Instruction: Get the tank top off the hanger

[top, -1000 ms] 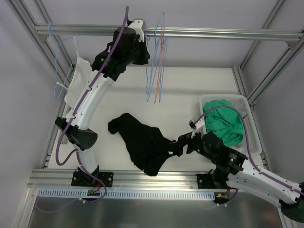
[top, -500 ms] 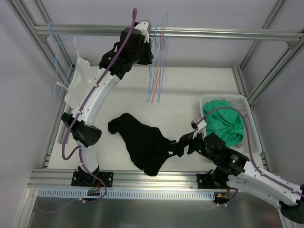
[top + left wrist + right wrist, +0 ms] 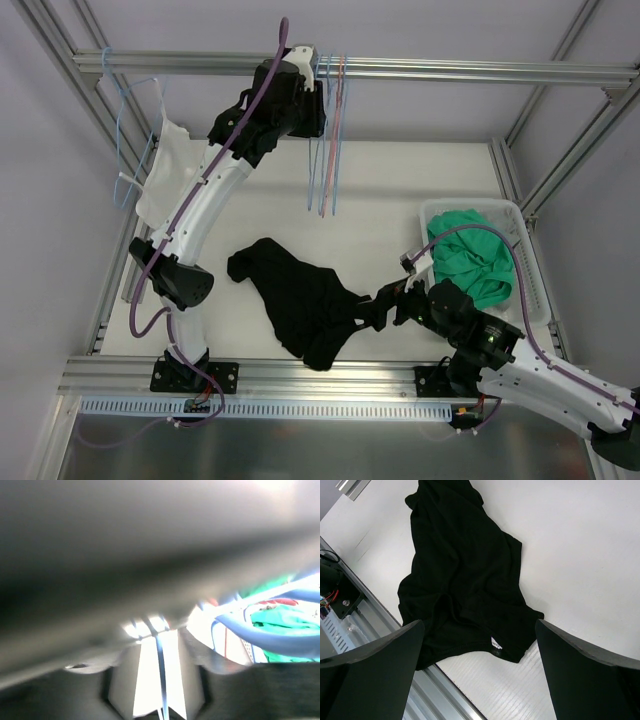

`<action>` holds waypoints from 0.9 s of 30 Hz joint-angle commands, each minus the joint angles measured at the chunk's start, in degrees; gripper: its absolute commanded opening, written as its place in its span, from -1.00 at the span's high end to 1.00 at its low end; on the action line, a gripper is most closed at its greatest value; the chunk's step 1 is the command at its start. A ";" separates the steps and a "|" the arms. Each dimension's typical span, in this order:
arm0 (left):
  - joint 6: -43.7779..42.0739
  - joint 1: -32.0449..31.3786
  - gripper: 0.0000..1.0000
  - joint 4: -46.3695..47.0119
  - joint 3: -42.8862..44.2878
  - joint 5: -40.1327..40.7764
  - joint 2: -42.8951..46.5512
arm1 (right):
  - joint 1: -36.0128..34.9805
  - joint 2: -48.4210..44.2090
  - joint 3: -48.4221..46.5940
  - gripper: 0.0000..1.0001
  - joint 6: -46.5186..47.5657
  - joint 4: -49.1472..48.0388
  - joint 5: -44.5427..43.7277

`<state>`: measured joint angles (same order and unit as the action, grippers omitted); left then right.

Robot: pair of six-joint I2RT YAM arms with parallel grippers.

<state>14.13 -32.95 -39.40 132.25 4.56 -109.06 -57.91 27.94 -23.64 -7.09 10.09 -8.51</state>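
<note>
left gripper (image 3: 312, 100) up at twelve o'clock by the hangers (image 3: 326, 150) on the rail (image 3: 450, 70), we can't tell its grip; right gripper (image 3: 477, 630) gapes empty at four o'clock of the top (image 3: 300, 290).

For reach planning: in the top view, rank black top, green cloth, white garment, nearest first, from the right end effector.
1. Black top, just left of the right end effector.
2. Green cloth, in the basket, right.
3. White garment, hanging far left.

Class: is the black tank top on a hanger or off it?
Off. The black tank top lies crumpled on the table, apart from the bare hangers on the rail.
</note>
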 commanded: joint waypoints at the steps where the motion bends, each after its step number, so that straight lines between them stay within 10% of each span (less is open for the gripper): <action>1: 0.72 -0.62 0.28 -2.00 1.88 1.06 2.71 | -0.10 -0.26 -0.09 -0.99 -1.08 -2.26 0.16; 8: 1.16 -0.89 -0.09 -1.91 -0.32 2.47 4.55 | -0.10 -0.96 0.17 -0.99 -1.34 -2.27 0.60; 14: 1.08 -1.68 -0.94 -1.82 -3.56 4.41 10.87 | -0.10 0.09 0.08 -0.99 -1.17 -2.70 0.78; 27: 2.04 -2.56 -0.97 -0.86 -22.19 7.03 32.84 | -0.19 15.98 -5.54 -0.99 5.33 -8.59 10.44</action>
<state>15.42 -34.94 -40.62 115.09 8.08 -82.15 -57.89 39.16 -24.73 -4.80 6.00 -2.37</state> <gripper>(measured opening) 0.986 0.993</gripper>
